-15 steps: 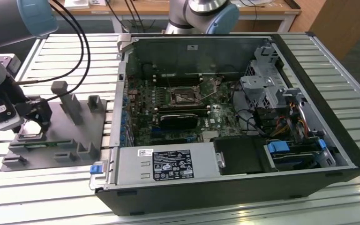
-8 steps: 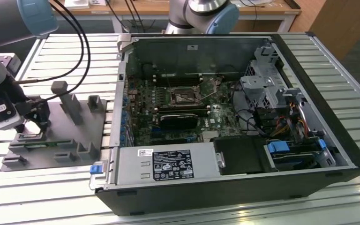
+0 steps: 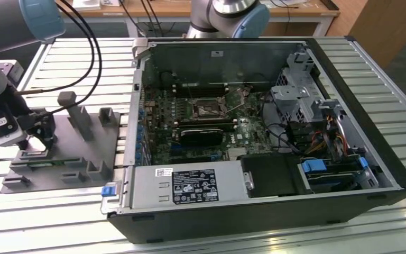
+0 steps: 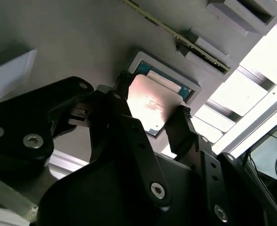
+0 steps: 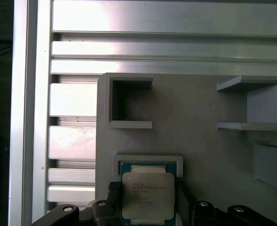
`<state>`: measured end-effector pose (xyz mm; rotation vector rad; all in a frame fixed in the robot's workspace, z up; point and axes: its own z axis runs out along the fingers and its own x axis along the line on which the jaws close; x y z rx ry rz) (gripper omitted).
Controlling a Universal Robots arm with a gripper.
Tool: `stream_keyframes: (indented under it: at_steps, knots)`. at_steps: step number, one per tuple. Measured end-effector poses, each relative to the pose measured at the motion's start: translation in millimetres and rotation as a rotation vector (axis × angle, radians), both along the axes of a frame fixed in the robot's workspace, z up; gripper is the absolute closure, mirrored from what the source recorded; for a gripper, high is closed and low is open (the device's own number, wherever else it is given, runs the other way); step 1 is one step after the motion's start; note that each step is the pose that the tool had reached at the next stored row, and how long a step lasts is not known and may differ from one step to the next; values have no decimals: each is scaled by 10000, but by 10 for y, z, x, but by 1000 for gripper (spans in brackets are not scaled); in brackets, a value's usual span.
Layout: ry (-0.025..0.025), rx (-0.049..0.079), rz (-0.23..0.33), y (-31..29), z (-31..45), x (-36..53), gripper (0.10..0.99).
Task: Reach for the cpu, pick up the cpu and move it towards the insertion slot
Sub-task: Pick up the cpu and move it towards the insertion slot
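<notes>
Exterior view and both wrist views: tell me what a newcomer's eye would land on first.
The open computer case dominates the middle and right of the exterior view, its insertion slot shining on the board inside. At the exterior view's left, the gripper stands over the grey tray. In both wrist views its black fingers flank the silvery cpu, which sits in its pocket in the tray.
</notes>
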<state>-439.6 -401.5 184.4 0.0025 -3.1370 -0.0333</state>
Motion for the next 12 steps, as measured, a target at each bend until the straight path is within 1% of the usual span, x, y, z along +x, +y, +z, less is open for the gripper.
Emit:
stream_keyframes:
  at_steps: [2, 3, 5, 7, 11, 12]
  knots:
    - [1, -1, 0, 0, 1, 0, 506]
    - [1, 0, 0, 0, 0, 0, 549]
    - [-1, 2, 0, 1, 6, 0, 549]
    - [0, 2, 0, 0, 36, 0, 549]
    - [-1, 3, 0, 0, 161, 0, 549]
    - [0, 3, 0, 0, 226, 0, 549]
